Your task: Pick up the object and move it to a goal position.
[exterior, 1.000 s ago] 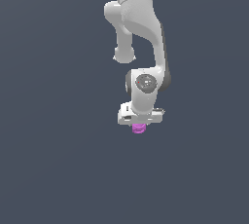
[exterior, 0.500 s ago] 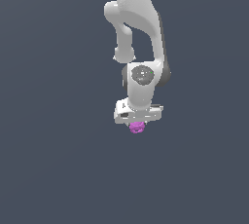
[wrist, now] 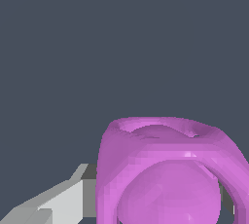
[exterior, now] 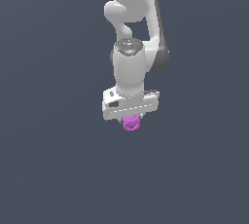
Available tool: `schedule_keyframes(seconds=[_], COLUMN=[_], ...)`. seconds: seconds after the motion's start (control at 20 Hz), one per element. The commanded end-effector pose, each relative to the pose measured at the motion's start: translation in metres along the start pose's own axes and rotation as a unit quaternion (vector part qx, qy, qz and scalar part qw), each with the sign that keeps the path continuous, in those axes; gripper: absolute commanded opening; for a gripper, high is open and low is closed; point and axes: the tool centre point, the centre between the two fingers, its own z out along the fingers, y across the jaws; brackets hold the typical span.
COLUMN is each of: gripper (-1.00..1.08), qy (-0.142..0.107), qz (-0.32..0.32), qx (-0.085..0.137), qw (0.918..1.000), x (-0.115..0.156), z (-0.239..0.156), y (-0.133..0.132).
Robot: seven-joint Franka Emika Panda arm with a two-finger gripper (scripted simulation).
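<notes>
The object [exterior: 130, 122] is a small glossy magenta-purple lump that pokes out just below the white gripper [exterior: 130, 119] at the end of the arm, near the middle of the exterior view. In the wrist view the object [wrist: 168, 174] fills much of the frame, a rounded-square block with a domed bulge, and one grey-white finger [wrist: 73, 198] presses against its side. The gripper is shut on the object. The other finger is mostly hidden behind the lump.
Around the arm [exterior: 133, 33] there is only a plain dark grey-blue background. No table edge, container or goal marker shows in either view.
The arm has turned its wrist and carried the held object slightly toward the exterior view's left and a little higher. The grip has not changed.
</notes>
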Motion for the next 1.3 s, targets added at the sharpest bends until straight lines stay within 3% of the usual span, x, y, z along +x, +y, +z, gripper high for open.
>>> schedule_keyframes(seconds=[0.0, 0.55, 1.25], gripper=[-1.00, -1.00, -1.00], qy=[0.016, 0.081, 0.155], qz=[-0.018, -0.093, -0.178], qx=[0.003, 0.019, 0.040], qw=[0.9997, 0.9922, 0.9709], x=[0.009, 0.043, 0.073], z=[-0.027, -0.144, -0.283], y=[0.010, 0.052, 0.101])
